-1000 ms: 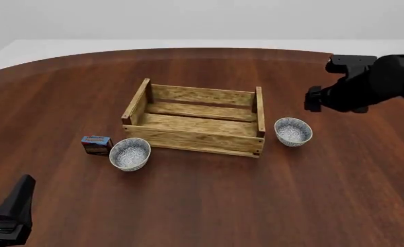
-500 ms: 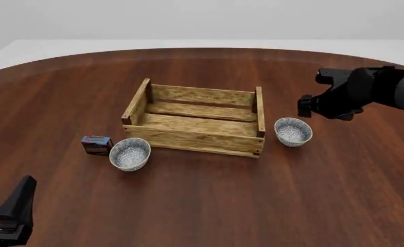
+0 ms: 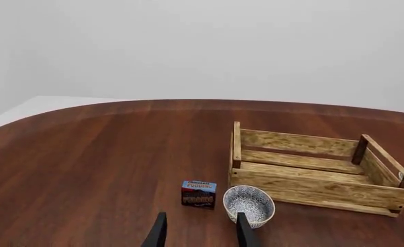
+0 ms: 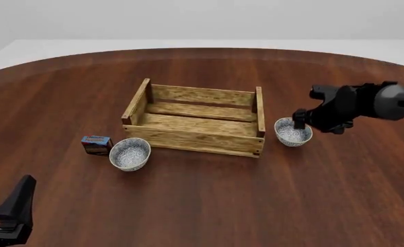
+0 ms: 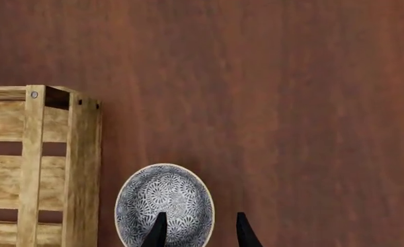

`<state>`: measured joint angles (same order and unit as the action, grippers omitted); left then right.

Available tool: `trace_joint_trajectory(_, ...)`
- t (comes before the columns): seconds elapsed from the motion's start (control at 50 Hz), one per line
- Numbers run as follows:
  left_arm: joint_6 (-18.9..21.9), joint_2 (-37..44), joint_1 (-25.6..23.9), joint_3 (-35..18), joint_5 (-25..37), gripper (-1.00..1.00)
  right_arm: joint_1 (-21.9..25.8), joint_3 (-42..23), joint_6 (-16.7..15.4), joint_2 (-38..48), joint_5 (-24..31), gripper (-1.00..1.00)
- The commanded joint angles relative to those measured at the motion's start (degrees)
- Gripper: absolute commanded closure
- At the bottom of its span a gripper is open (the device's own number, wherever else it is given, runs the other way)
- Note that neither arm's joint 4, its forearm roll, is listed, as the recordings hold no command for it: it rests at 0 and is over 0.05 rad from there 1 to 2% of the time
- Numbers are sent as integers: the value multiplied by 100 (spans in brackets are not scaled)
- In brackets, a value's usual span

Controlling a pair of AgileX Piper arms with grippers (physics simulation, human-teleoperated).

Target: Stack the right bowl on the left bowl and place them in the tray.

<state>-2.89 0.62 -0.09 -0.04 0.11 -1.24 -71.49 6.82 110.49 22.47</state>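
The right bowl, off-white with a blue-grey pattern, stands on the table just right of the tray. My right gripper is down at this bowl and open. In the right wrist view one finger is over the inside of the right bowl and the other lies outside its rim. The left bowl stands at the tray's front left corner. My left gripper is open low at the near left, far from the left bowl, with nothing between its fingers.
A small blue-and-red box stands just left of the left bowl, also in the left wrist view as the box. The wooden tray holds nothing. Bare brown table lies all around.
My right gripper has come down and to the left, from above the table beside the tray to the rim of the right bowl. The left arm and both bowls have not moved.
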Motion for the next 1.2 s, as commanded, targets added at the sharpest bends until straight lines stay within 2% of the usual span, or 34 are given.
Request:
trace_joint_trajectory(0.02, -8, 12, 8, -1, -19, -100, 27, 211, 129, 183, -312, -100)
trace_joint_trajectory(0.24, -23, -44, 13, 3, 19, -100, 96, 454, 281, 355, -646, -100)
trace_joint_trajectory(0.8, -41, -45, 4, 3, 23, -100, 146, 698, 429, 598, -1045, -100)
trace_joint_trajectory(0.82, -44, -47, 3, 3, 22, -100, 153, 729, 425, 558, -1028, 100)
trace_joint_trajectory(1.06, -34, -7, -16, -1, 1, -100, 142, 756, 390, 380, -957, 100)
trace_joint_trajectory(1.2, -37, -37, -7, 3, 25, -100, 179, 806, 393, -8, -835, 100)
